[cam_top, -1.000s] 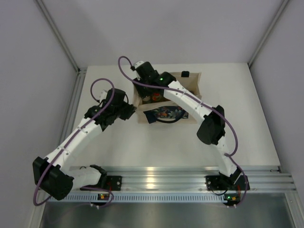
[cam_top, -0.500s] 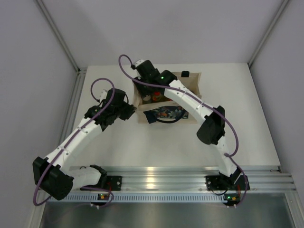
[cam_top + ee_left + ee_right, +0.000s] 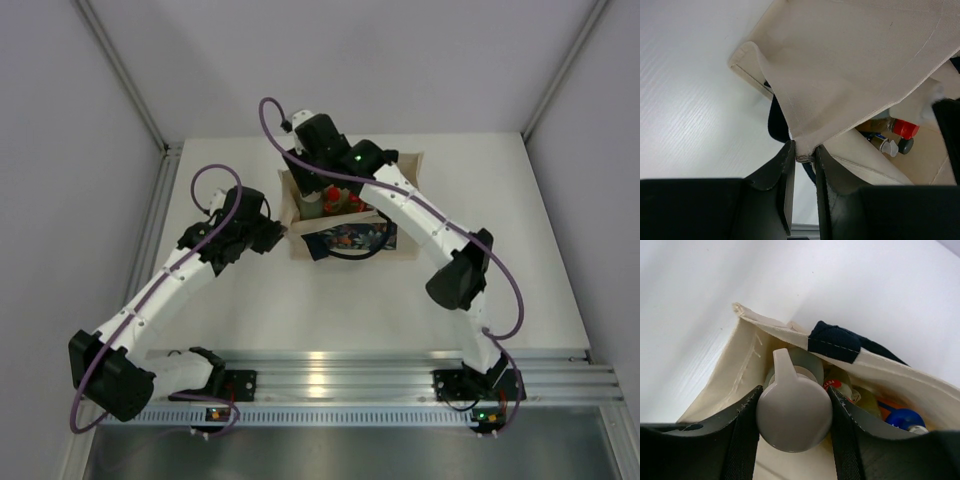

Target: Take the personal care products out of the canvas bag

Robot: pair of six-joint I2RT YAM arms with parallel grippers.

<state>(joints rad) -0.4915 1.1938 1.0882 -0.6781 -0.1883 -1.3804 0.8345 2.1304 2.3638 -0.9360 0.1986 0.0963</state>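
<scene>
- One canvas bag point(image 3: 300, 215)
- Two dark bag handles point(image 3: 390, 155)
- Two grippers: left gripper point(image 3: 804, 150), right gripper point(image 3: 795, 405)
- Two red-capped bottles point(image 3: 904, 129), both seen from above
- One blue-capped bottle point(image 3: 905, 419)
- One dark-capped bottle point(image 3: 905, 145)
- One grey-capped bottle point(image 3: 888, 147)
- One pale-capped bottle point(image 3: 795, 424)

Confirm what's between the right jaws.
A pale-capped bottle, its cap clamped on both sides by the right gripper, at the open mouth of the canvas bag. The right wrist view shows it.
</scene>
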